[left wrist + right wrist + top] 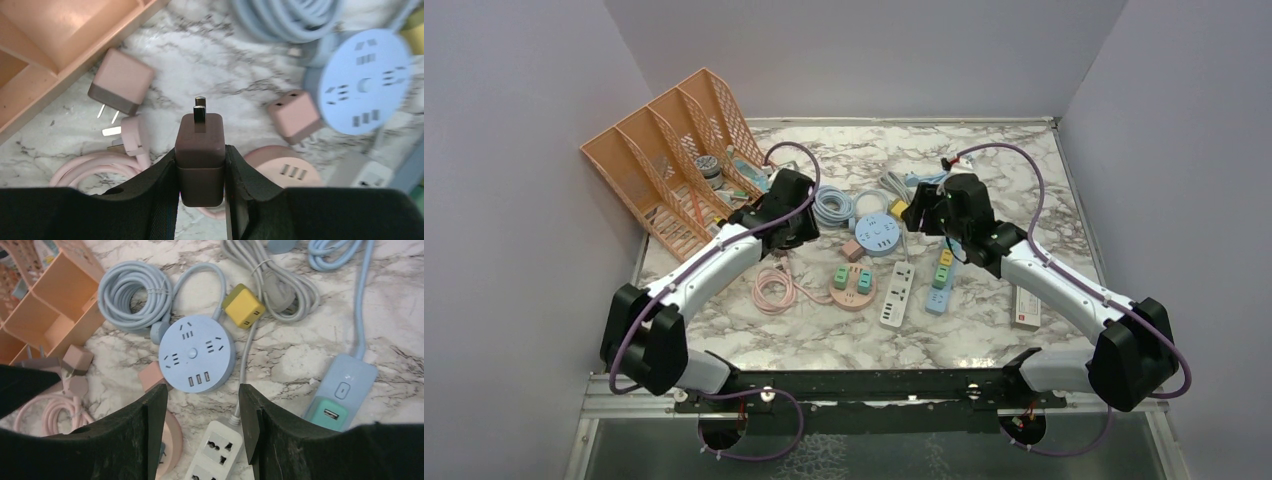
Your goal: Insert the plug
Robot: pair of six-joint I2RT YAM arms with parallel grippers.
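Plain pale lavender walls [864, 50] enclose a grey-veined marble tabletop [844, 345] on 3 sides.

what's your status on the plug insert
Left gripper shut on brown plug, prongs forward. Right gripper open, empty, over round blue strip. Plug not yet inserted; pink cube adapter lies beside that strip.

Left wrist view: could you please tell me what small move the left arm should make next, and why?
Probably carry the plug forward and right toward the blue strip, then hand it to the right pincer. The left pincer is shut on the plug, its prongs are free and pointing ahead, and the strip's two-slot sockets look empty. The right pincer hangs open above the strip.
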